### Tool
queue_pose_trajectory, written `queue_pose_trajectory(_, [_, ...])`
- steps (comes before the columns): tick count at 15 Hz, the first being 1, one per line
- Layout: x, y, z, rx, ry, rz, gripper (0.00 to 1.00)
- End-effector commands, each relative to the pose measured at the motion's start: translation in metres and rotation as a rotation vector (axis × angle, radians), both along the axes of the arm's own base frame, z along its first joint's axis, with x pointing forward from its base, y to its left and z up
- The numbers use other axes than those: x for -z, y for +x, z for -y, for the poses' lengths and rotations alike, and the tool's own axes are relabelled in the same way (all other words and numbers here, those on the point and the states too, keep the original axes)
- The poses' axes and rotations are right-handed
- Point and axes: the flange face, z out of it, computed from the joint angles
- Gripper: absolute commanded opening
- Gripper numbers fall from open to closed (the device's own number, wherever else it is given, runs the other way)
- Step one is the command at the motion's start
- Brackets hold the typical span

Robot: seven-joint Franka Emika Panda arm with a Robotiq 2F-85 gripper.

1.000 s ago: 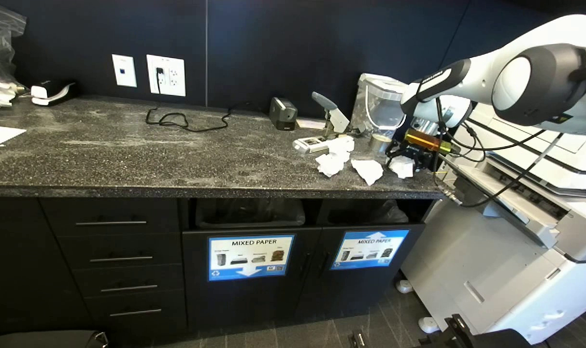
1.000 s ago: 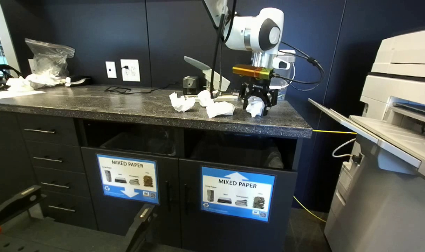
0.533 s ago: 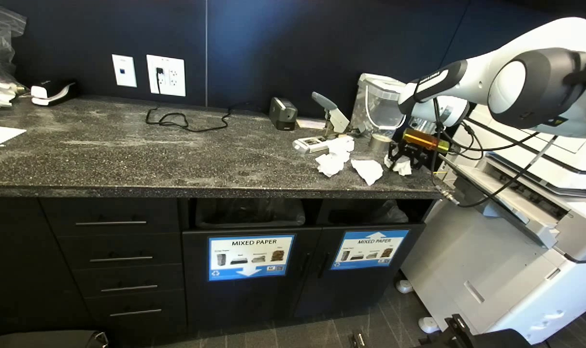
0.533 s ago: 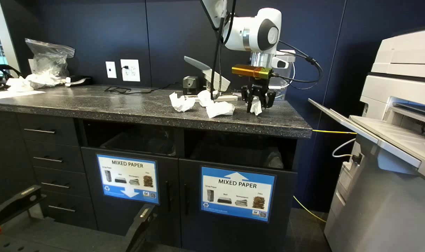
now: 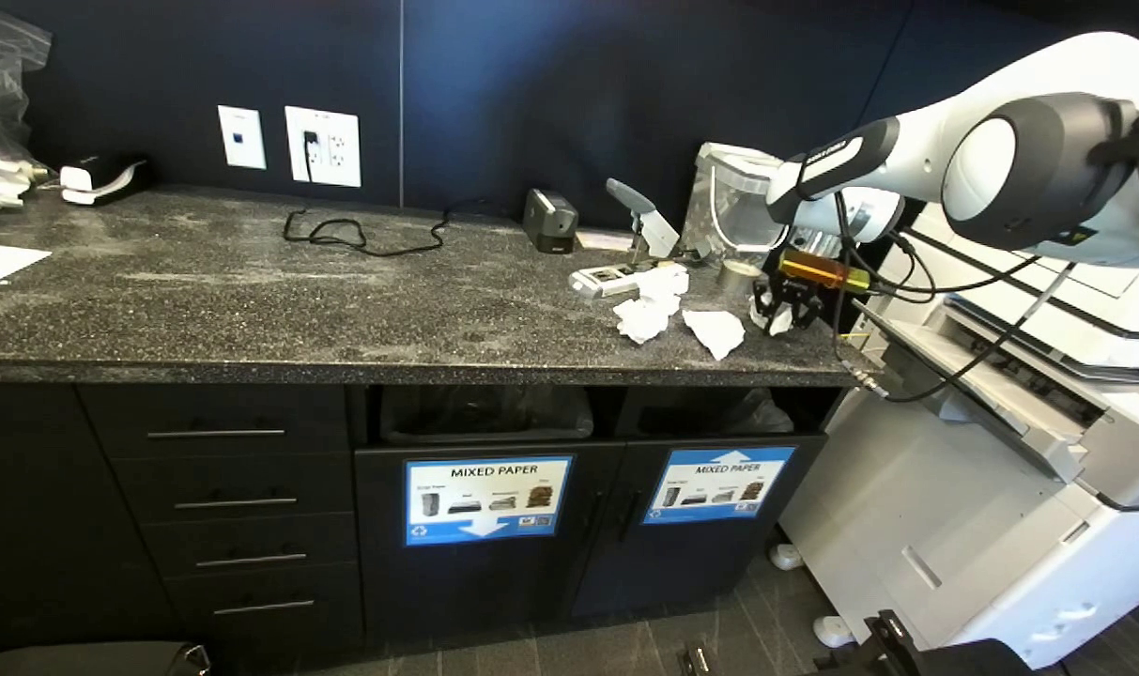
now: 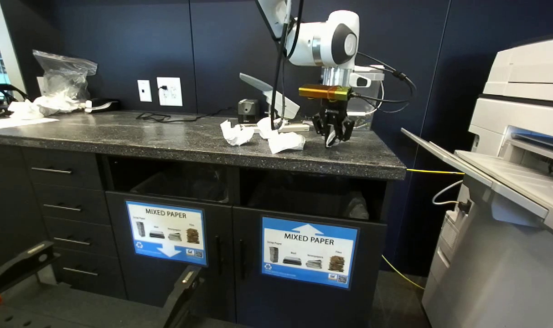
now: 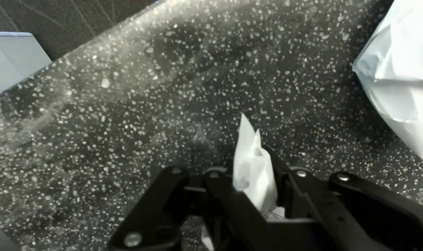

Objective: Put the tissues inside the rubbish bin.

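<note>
Just above the counter [image 6: 189, 141], near its right end, my gripper [image 6: 334, 140] is shut on a crumpled white tissue [image 7: 255, 174]. In the wrist view the tissue pokes up between the dark fingers, with its lower part hidden behind them. Further crumpled tissues lie beside it on the counter: a flat one [image 6: 286, 142], one at the left [image 6: 236, 133] and one behind [image 6: 266, 128]. The flat tissue [image 7: 406, 80] also fills the upper right of the wrist view. Beneath the counter, two openings hold lined bins, one left [image 5: 489, 436] and one right [image 6: 357, 207]; their insides are dark.
Behind the tissues stand a stapler [image 5: 646, 225], a pencil sharpener [image 5: 550, 222] and a clear tub [image 5: 738, 202]. The printer [image 6: 522, 136] stands right of the counter's end. Mixed-paper signs [image 6: 309, 251] mark the cabinet doors. A plastic bag [image 6: 66, 75] sits far left.
The fingers have come together around the rightmost tissue and squeezed it narrower. The arm has shifted slightly left in both exterior views. The other tissues lie where they were.
</note>
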Motion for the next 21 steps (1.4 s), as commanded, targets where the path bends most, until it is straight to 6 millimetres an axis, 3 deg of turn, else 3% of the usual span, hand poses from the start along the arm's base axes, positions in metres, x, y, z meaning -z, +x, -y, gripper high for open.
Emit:
queue_pose_trajectory(1, [0.001,0.001,-0.008,-0.062,-0.005,-0.055,0.07])
queue_pose_trajectory(5, [-0.002,-0.008,-0.025,-0.165,0.05,-0.12,0.07])
queue_pose_trajectory(10, [-0.011,-0.028,-0.043,-0.208,-0.009,-0.198,0.07])
queue_pose_trajectory(21, [-0.031,-0.113,-0.078,-0.249,-0.051,-0.236,0.07])
